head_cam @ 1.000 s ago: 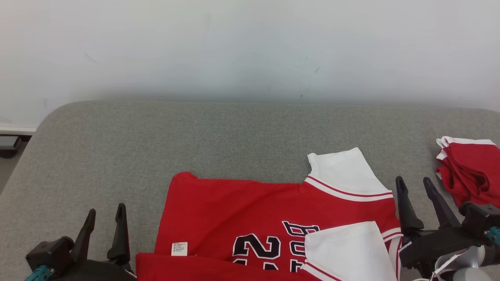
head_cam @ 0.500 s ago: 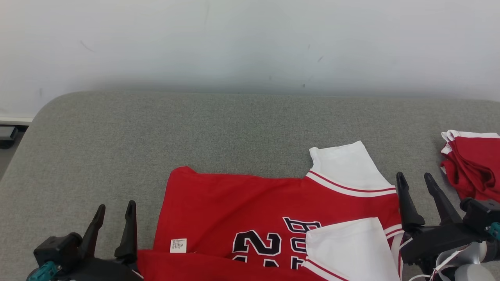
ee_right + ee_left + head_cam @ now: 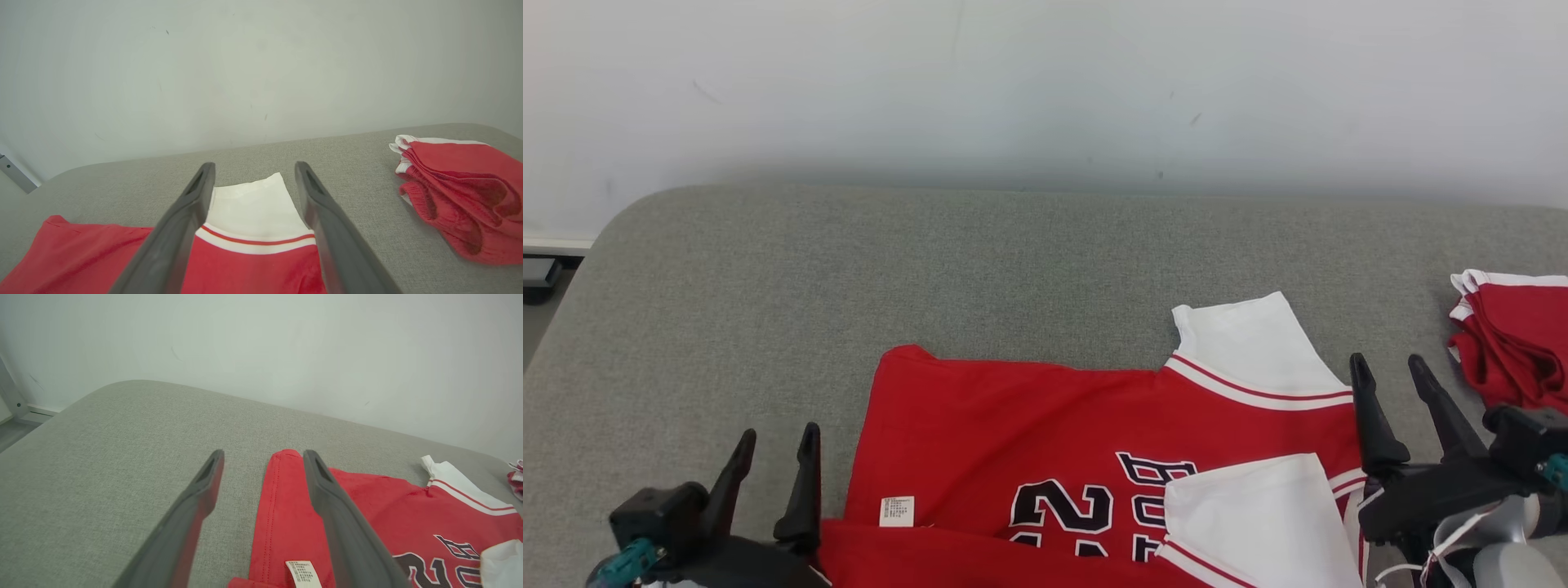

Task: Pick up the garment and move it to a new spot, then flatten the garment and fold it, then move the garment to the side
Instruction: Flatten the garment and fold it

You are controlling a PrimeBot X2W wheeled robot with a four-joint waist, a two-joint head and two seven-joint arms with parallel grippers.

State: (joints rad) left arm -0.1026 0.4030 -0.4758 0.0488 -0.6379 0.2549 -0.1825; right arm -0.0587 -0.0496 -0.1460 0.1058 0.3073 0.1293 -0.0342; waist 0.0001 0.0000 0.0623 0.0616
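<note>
Surface: grey cushion point(image 3: 1013, 261) | wall point(image 3: 1045, 82): pale, scuffed | load: red jersey point(image 3: 1013, 425)

The left gripper point(image 3: 776, 434) and right gripper point(image 3: 1385, 361) have long, dark, tapering fingers point(image 3: 1372, 425) on black bodies. A teal connector point(image 3: 1558, 471) and a white cable point(image 3: 1454, 529) sit by the right one.

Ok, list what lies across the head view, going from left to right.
left gripper → red jersey → right gripper → bundled red garment
</note>
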